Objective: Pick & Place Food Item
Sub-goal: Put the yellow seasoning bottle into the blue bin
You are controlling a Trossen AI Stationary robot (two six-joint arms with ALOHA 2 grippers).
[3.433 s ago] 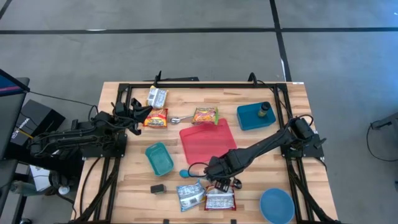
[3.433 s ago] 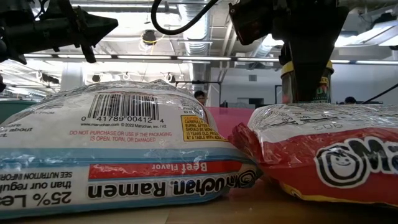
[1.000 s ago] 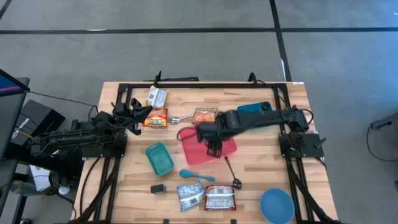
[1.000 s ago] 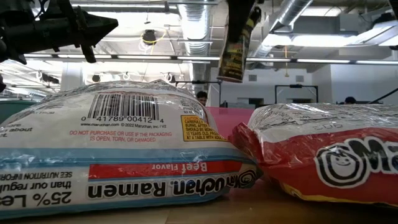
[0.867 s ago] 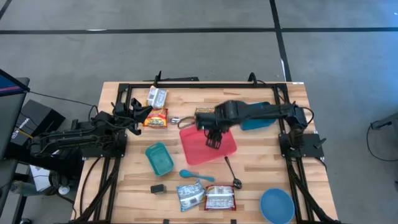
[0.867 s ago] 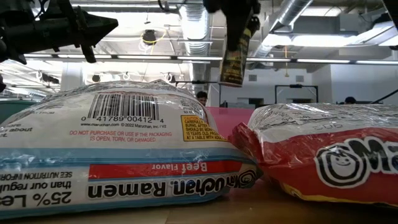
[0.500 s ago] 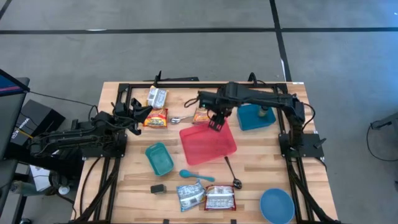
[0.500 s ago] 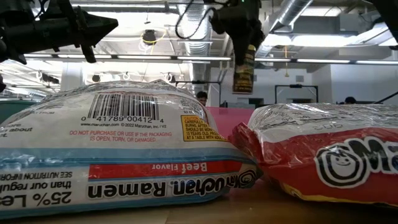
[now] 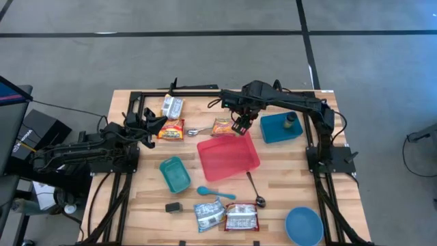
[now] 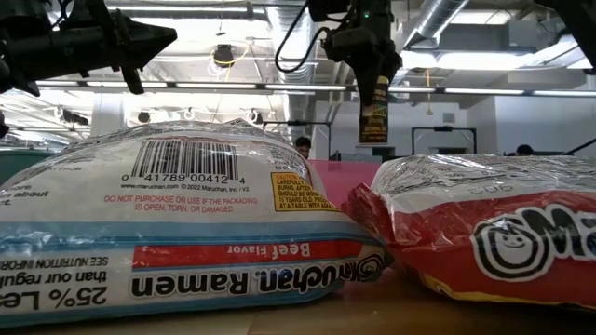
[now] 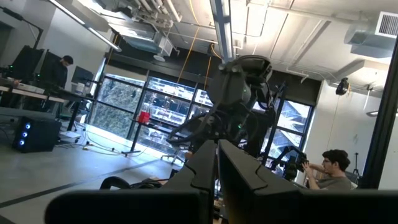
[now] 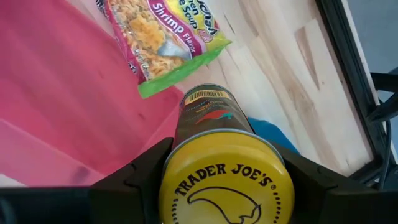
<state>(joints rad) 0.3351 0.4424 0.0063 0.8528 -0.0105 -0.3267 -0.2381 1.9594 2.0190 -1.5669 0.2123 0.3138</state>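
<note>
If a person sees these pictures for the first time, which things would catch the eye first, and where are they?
Probably the right gripper, raised above the far edge of the red tray and clamping a yellow-lidded Trader Joe's jar. Next, two ramen packets fill the low view at the table's near edge. The left gripper waits shut at the table's left side.
</note>
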